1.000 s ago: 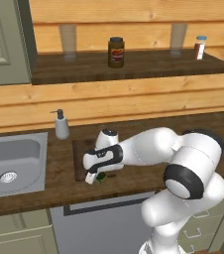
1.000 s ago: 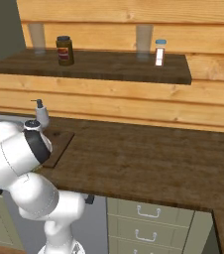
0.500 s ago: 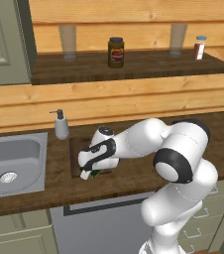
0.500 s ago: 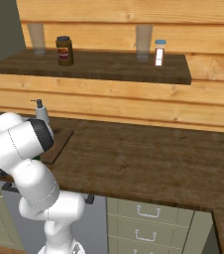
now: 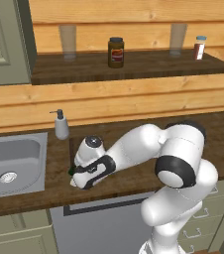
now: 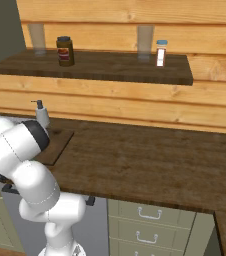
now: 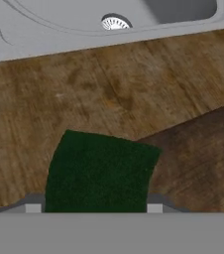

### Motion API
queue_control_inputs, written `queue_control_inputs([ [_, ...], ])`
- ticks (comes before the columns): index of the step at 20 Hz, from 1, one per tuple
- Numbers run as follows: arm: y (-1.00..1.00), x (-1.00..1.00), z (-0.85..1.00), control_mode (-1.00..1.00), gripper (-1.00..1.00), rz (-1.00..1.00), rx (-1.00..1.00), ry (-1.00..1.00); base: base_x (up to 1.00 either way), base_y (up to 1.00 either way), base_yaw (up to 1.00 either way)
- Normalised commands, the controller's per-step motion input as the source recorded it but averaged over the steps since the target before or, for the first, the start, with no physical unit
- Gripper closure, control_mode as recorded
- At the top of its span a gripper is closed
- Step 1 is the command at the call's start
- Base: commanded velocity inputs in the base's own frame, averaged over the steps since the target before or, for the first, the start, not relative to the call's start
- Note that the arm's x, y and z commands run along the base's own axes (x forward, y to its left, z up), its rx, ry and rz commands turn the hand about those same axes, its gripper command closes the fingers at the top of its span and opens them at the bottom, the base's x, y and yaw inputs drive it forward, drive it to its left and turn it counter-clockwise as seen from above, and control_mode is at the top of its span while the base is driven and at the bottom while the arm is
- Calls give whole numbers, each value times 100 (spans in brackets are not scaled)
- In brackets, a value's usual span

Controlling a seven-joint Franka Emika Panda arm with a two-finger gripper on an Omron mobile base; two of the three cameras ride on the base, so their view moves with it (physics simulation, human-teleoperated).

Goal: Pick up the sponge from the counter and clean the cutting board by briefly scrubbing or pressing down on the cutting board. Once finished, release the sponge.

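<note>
My gripper (image 5: 76,174) hangs low over the front left corner of the cutting board (image 5: 78,149), shut on the sponge (image 5: 71,172). In the hand view the sponge's (image 7: 101,171) dark green top sits between the two fingertips (image 7: 33,208). It lies partly over the lighter counter (image 7: 84,94) and partly over the darker cutting board (image 7: 198,158). My arm hides most of the board in the left base view. In the right base view the board (image 6: 55,145) shows beside my arm on the counter (image 6: 150,160).
The steel sink (image 5: 10,163) is inset just left of the board, its drain (image 7: 115,22) close ahead of the hand. A soap dispenser (image 5: 61,125) stands behind the board. A wall shelf (image 5: 134,64) above carries a jar (image 5: 116,52), glasses and a shaker.
The gripper has slid left across the board with the sponge, from the board's middle toward its sink-side corner. The arm has swung with it.
</note>
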Motion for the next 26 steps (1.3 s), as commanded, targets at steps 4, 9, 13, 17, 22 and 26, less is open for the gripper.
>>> queue_control_inputs([
  [4, -2, 24, 0, -100, 100, 1, -2, -3, 0, 0, 0],
  [9, -12, 34, 0, -100, 100, 4, 0, 0, 0, 0, 0],
  [13, 0, 33, 0, -100, 100, 10, 0, -1, 0, 0, 0],
  [17, 0, 39, 0, -100, 100, 9, -1, 0, 0, 0, 0],
  [22, -2, 27, 1, -100, 100, 7, -1, 0, 0, 0, 0],
  [26, -4, 13, 10, -100, 100, 9, 0, 0, 0, 0, 0],
])
